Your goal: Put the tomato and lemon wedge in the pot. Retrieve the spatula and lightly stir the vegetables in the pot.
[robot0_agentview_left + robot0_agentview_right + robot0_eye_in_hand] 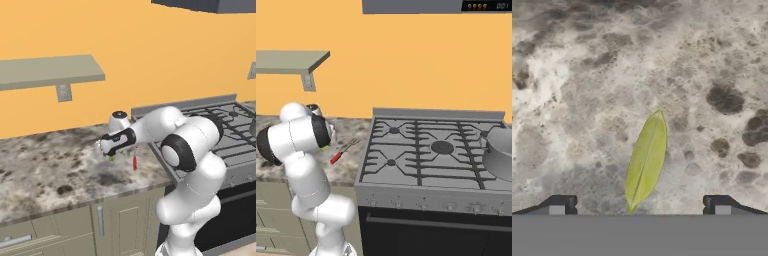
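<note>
Barely begun: the gripper [639, 207] hovers with jaws wide apart over the slim yellow-green lemon wedge [646, 161] on the speckled stone counter [572, 75]; the red-handled spatula [342, 151] lies nearby, the grey metal pot [501, 152] well apart on the stove.

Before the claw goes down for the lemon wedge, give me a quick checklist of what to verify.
1. Claw open: ok, tips stand wide apart.
2. Lemon wedge between the tips: ok, centred on the counter.
3. Wedge free of neighbours: ok, bare stone around it.
4. Spatula out of the way: ok, lying apart near the stove.
5. Pot ready on the stove: ok.
6. Tomato's place: cannot tell.
</note>
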